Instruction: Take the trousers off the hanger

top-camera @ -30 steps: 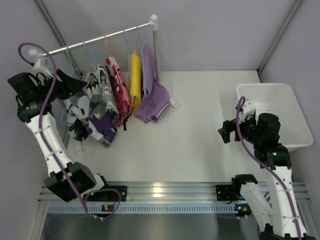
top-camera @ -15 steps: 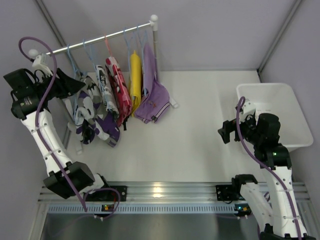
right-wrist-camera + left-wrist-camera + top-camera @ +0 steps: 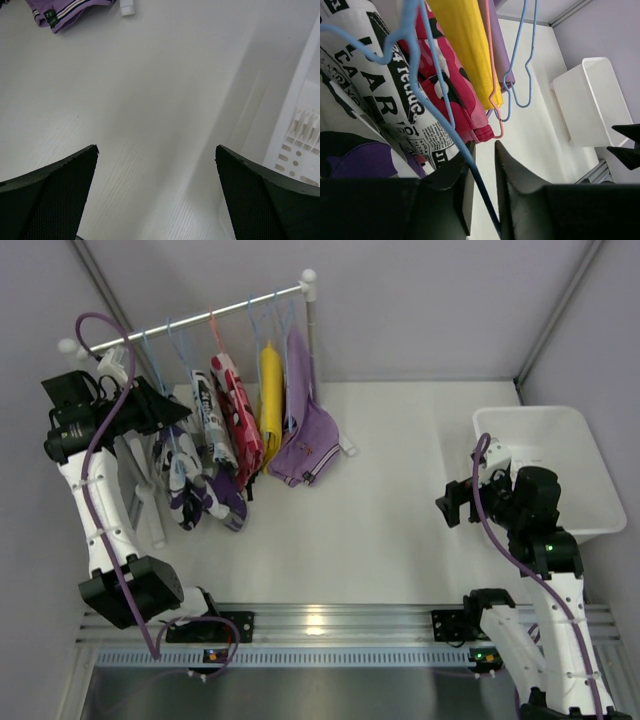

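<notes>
The camouflage trousers (image 3: pixel 205 490), in purple, white and black, hang at the left end of the clothes rail (image 3: pixel 190 320). They also show at the lower left of the left wrist view (image 3: pixel 360 162). My left gripper (image 3: pixel 160 415) is at their top. In the left wrist view it (image 3: pixel 484 145) is closing on the thin light-blue hanger (image 3: pixel 475 172), whose wire runs between the two fingers. I cannot tell whether the hook is on the rail. My right gripper (image 3: pixel 455 505) (image 3: pixel 156 147) is open and empty above the table at the right.
On the rail to the right of the trousers hang a black-and-white lettered garment (image 3: pixel 205 405), a red-pink spotted one (image 3: pixel 240 420), a yellow one (image 3: pixel 270 390) and a purple one (image 3: pixel 305 435). A white bin (image 3: pixel 545 430) stands at the right.
My left gripper has moved right, toward the other garments, and the trousers on their hanger have swung right with it. The right arm has not moved.
</notes>
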`<move>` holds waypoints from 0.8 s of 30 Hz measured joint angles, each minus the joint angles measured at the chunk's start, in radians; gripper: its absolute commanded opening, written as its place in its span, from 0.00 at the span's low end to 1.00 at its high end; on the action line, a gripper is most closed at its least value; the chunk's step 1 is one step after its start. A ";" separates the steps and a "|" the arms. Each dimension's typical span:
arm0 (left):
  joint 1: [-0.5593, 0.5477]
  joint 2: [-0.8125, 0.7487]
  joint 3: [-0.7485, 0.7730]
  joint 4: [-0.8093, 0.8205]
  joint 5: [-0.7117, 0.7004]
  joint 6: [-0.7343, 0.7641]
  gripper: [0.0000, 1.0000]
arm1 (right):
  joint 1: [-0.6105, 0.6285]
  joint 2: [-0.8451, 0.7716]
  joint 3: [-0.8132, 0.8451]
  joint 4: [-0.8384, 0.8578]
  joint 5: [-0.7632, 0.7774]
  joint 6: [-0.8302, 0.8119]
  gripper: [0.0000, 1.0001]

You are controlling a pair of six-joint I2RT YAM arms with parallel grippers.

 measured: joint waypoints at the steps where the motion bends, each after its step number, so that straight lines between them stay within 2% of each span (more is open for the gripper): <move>1: -0.001 0.000 -0.003 0.000 -0.003 -0.015 0.19 | 0.000 0.000 0.000 0.000 0.000 0.000 1.00; 2: 0.000 0.000 -0.006 -0.002 -0.008 -0.029 0.13 | 0.000 0.000 0.000 0.000 0.000 0.000 0.99; 4: 0.002 0.000 -0.014 -0.005 -0.022 -0.060 0.09 | 0.000 0.000 0.000 0.000 0.000 0.000 0.99; 5: 0.002 0.000 -0.021 0.000 -0.024 -0.074 0.02 | 0.000 0.000 0.000 0.000 0.000 0.000 1.00; 6: 0.002 0.000 -0.028 0.006 -0.024 -0.089 0.00 | 0.000 0.000 0.000 0.000 0.000 0.000 1.00; 14: 0.002 -0.031 -0.125 0.190 -0.002 -0.246 0.00 | 0.000 0.000 0.000 0.000 0.000 0.000 0.99; 24: 0.002 -0.172 -0.134 0.257 -0.075 -0.402 0.00 | 0.000 -0.001 0.000 0.000 0.000 0.000 0.99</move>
